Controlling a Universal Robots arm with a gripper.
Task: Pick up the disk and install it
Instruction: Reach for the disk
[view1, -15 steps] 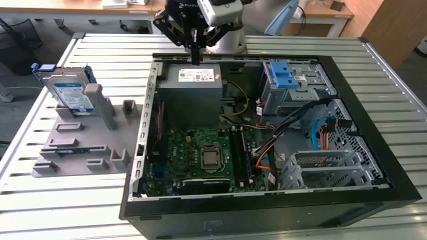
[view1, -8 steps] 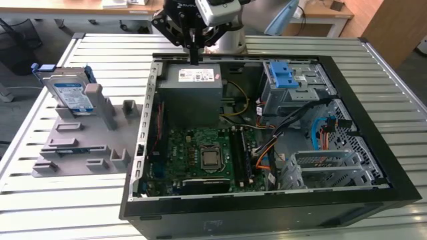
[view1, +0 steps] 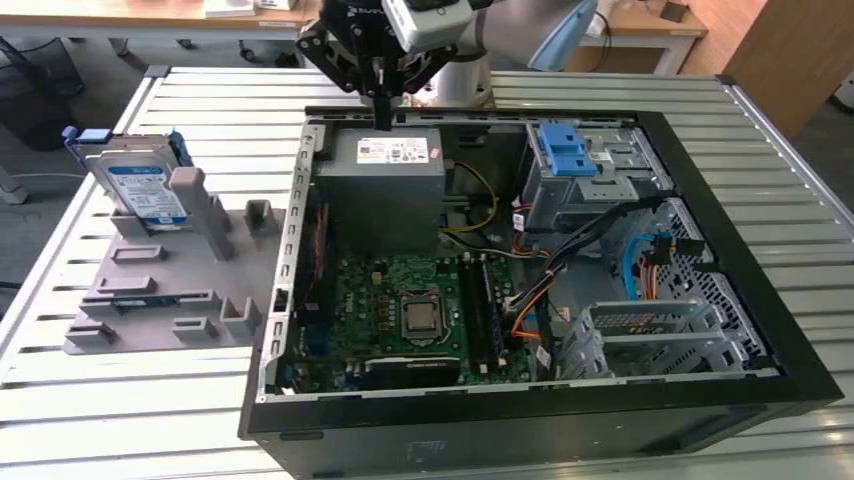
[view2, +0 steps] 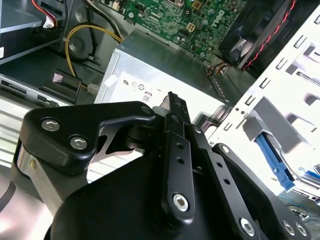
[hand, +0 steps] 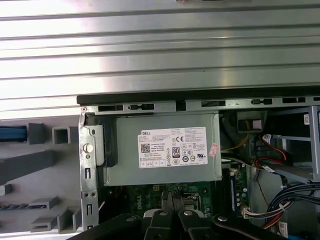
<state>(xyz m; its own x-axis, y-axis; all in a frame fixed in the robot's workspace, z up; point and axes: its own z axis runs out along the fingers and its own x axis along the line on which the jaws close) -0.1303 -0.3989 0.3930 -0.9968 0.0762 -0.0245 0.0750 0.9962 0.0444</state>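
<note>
The arm reaches down from the far side of the table, with the gripper (view1: 384, 118) pointing straight down over the rear edge of the open computer case (view1: 534, 420). It hangs just above the top edge of the power supply (view1: 387, 195). In both wrist views its 2 black fingers (view2: 172, 130) sit pressed together into 1 narrow bar, clenched on themselves with nothing between them. The disk (view1: 144, 190) is well apart from the gripper, at the exterior view's left. It leans nearly upright in a slot of a grey plastic fixture (view1: 160, 290) with blocky ribs and pockets. The disk's flat silver face carries a blue-and-white label, and a blue frame runs along its edges. The fixture and the case both rest on a table (view1: 80, 400) of ribbed metal slats. The black case lies on its side with its panel off. Inside it are the boxy grey power supply with its white sticker (hand: 172, 147), a green motherboard (view1: 400, 300) with a square metal socket, and bundles of yellow, orange and black cables. A blue ridged latch (view1: 567, 150) sits on a metal bay, and a perforated silver drive cage (view1: 647, 335) stands at the exterior view's right.
</note>
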